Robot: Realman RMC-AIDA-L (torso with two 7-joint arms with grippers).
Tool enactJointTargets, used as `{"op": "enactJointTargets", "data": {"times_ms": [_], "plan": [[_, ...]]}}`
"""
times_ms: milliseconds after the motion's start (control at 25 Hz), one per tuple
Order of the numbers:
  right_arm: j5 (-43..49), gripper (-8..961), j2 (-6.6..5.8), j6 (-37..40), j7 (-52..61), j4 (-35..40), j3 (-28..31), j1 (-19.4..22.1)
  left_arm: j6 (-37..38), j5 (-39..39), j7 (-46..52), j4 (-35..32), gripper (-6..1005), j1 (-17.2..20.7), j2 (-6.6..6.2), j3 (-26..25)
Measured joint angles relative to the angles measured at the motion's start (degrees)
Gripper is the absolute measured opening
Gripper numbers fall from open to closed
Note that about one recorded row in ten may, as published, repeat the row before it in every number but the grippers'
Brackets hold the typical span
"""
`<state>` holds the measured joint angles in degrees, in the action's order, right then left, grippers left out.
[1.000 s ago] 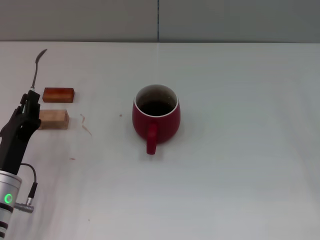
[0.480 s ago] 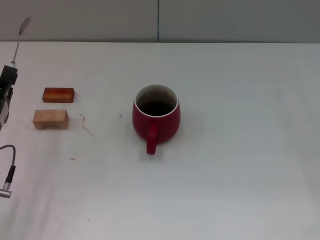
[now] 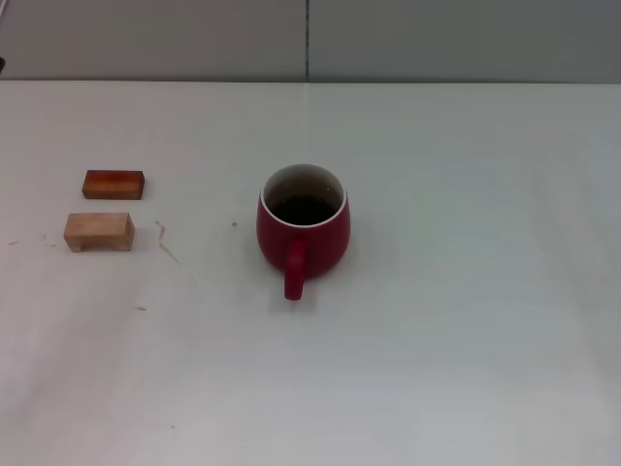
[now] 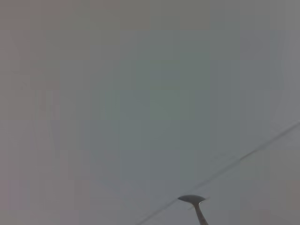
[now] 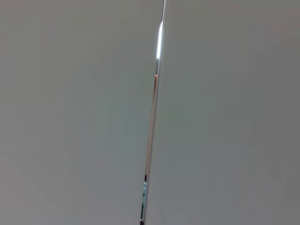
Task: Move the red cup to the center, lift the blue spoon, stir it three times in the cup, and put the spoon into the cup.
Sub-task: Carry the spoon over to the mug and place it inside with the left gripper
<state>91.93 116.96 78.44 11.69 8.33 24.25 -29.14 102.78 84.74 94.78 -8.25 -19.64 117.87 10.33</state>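
The red cup [image 3: 303, 233] stands upright near the middle of the white table [image 3: 466, 320], with its handle towards me and its inside dark. The blue spoon's grey metal bowl and neck [image 4: 193, 200] show in the left wrist view, held up in the air against the grey wall. Its pale blue handle is out of view. The left gripper holds the spoon high at the far left, outside the head view, and its fingers do not show in the wrist view. The right gripper is out of view.
A reddish-brown wooden block [image 3: 113, 183] and a pale wooden block [image 3: 98, 231] lie on the table left of the cup. A grey wall [image 3: 437, 39] runs along the table's far edge. The right wrist view shows only wall panels.
The left arm has risen up with the spoon and has left the head view. The cup and the blocks have not moved.
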Motion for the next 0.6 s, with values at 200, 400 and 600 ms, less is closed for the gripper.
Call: {"op": "enactJointTargets", "data": {"times_ms": [200,400,600], "plan": [[-1.3,647,0.58,-0.1,0.0,0.1,0.0,0.2,2.7,0.1,4.5,-9.6,152,-1.6,-0.07,4.0],[-1.4,646,0.89,-0.4,0.0,0.2,0.0,0.6,4.3,-0.1,10.4,-25.1,151,-4.1,-0.09,9.2],[-1.4,646,1.28,-1.0,0.0,0.4,0.0,1.1,3.6,0.1,13.5,-38.7,150,-5.1,-0.54,12.3]]}}
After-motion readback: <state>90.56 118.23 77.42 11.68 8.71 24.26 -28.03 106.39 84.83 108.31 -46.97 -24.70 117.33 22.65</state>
